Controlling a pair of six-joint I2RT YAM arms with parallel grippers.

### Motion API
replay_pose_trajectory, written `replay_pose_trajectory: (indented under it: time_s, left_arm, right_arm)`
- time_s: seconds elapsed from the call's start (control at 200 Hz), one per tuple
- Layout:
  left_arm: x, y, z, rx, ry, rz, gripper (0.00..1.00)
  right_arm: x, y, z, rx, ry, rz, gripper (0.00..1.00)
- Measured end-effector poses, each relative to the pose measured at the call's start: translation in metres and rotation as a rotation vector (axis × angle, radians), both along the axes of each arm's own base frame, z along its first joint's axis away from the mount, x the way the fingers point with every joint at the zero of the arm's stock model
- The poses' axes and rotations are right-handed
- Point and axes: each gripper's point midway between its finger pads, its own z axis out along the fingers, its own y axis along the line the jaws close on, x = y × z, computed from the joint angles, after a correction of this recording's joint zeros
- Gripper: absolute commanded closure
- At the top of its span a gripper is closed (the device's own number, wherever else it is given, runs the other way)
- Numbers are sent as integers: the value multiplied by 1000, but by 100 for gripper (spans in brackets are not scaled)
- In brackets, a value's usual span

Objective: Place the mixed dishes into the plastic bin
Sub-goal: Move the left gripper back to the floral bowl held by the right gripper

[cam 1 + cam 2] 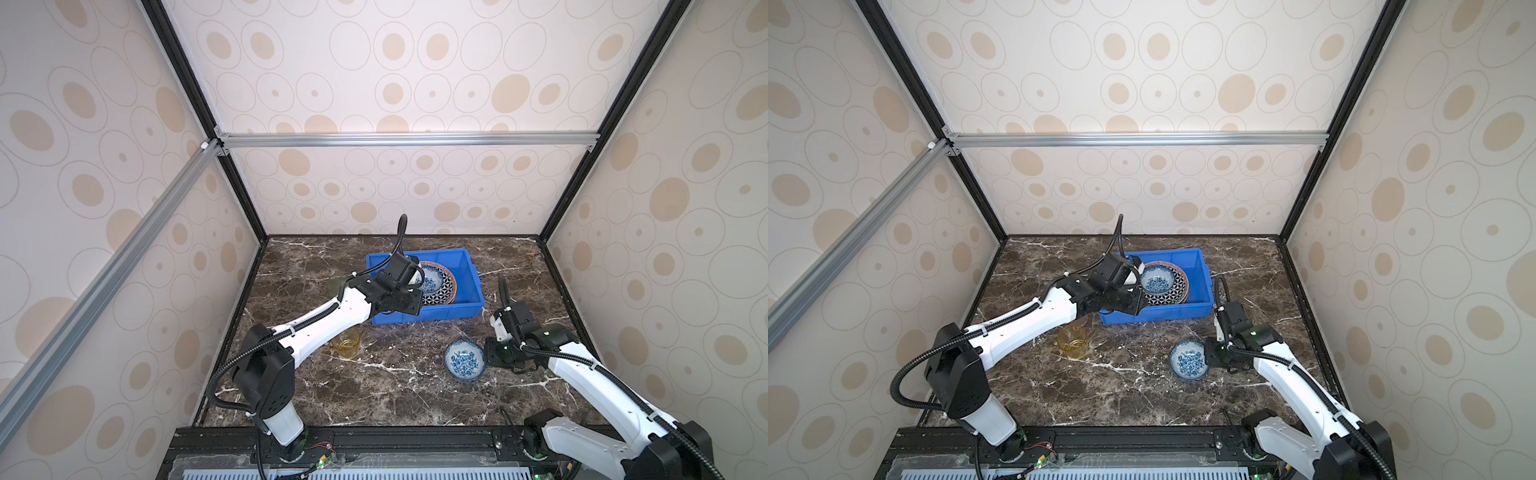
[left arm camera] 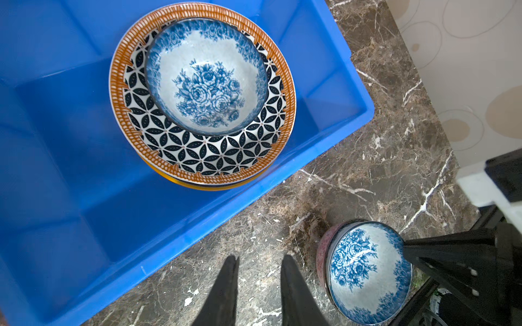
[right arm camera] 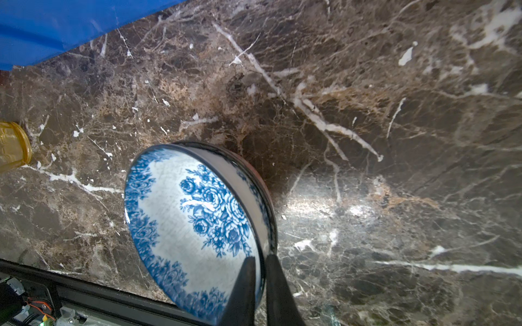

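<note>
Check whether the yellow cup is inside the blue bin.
No, the yellow cup stands on the table, outside the walls of the blue bin.

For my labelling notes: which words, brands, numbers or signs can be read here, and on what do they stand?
No text can be read.
The blue plastic bin, geometric plate, blue-floral bowl in bin, blue-floral bowl outside bin, yellow cup: patterns or plain colour only.
A white mark on the right arm: too small to read.

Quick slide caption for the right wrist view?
Right end effector pinching the rim of a tilted blue-floral bowl over the marble table.
</note>
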Motion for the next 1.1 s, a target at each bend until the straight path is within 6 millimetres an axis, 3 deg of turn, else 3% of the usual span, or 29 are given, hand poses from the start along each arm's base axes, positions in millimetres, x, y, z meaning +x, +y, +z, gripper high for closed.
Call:
replay_pose_trajectory:
  time_s: [0.66, 1.101]
  left_arm:
    - [-25, -20, -18, 18, 42, -75, 72]
    - [-43, -29, -44, 68, 109, -123, 72]
  right_arm:
    - [1, 0, -9, -6, 12, 3, 94]
    - [3, 1, -15, -4, 14, 4, 94]
